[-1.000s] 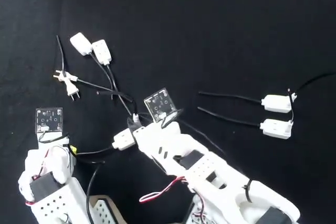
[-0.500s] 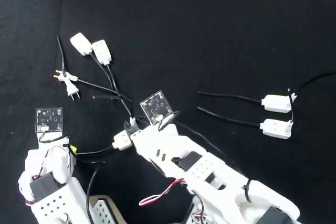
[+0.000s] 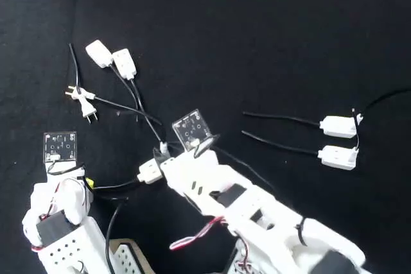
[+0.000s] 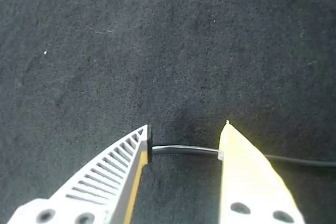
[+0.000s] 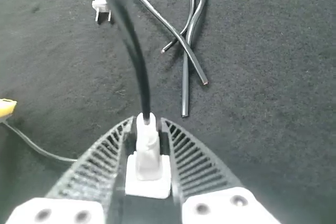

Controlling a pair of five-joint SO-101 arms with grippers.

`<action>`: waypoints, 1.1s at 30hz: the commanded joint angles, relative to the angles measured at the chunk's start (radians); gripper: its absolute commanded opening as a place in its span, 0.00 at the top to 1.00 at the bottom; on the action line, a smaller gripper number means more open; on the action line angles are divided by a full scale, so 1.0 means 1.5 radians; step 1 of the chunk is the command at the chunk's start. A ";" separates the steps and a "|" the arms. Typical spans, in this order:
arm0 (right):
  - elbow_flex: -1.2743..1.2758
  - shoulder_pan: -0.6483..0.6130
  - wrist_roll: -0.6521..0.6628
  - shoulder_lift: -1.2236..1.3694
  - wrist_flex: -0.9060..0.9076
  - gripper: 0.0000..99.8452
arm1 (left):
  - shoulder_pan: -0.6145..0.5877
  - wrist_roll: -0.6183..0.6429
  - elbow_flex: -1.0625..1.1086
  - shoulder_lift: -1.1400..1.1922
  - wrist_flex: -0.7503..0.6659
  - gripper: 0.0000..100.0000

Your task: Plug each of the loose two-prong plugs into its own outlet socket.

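Right gripper [image 5: 146,124] clenched on white plug [image 5: 146,142] with black cord [image 5: 132,51], plug touching socket block [image 3: 149,171] at lower centre-left of the high view. Left gripper [image 4: 186,137] released at lower left, black cable [image 4: 184,149] lying between its tips. Loose plug [image 3: 82,98] lies at left, well apart.

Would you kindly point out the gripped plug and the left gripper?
gripped plug [image 5: 147,150]: right wrist view, on its white body.
left gripper [image 4: 186,126]: left wrist view, midway between its fingertips.
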 commanded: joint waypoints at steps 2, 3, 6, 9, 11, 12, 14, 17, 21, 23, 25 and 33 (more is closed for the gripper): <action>-0.072 0.016 -0.023 0.094 0.034 0.99 | 0.002 -0.006 -0.005 -0.005 0.004 0.78; -0.087 0.019 -0.023 0.106 0.052 0.99 | 0.002 -0.006 -0.005 -0.005 0.004 0.78; -0.101 0.026 -0.039 0.095 0.097 0.99 | 0.002 -0.006 -0.005 -0.005 0.004 0.78; -0.082 0.025 -0.039 0.052 0.108 0.99 | 0.002 -0.006 -0.005 -0.005 0.004 0.78; -0.063 0.019 -0.039 0.022 0.107 0.99 | 0.002 -0.006 -0.005 -0.005 0.004 0.78; -0.054 0.013 -0.039 0.009 0.107 0.99 | 0.002 -0.006 -0.005 -0.005 0.004 0.78; -0.038 0.005 -0.037 -0.012 0.107 0.99 | 0.002 -0.006 -0.005 -0.005 0.004 0.78; -0.029 -0.007 -0.017 -0.015 0.108 0.99 | 0.002 -0.006 -0.005 -0.005 0.004 0.78; -0.035 -0.049 -0.001 0.017 0.106 0.99 | 0.002 -0.006 -0.005 -0.005 0.004 0.78; -0.044 -0.043 -0.001 0.026 0.110 0.99 | 0.002 -0.006 -0.005 -0.005 0.004 0.78; -0.046 -0.042 -0.002 0.026 0.110 0.99 | 0.002 -0.006 -0.005 -0.005 0.004 0.78; -0.044 -0.041 0.000 0.025 0.111 0.98 | 0.003 -0.006 -0.005 -0.005 0.003 0.78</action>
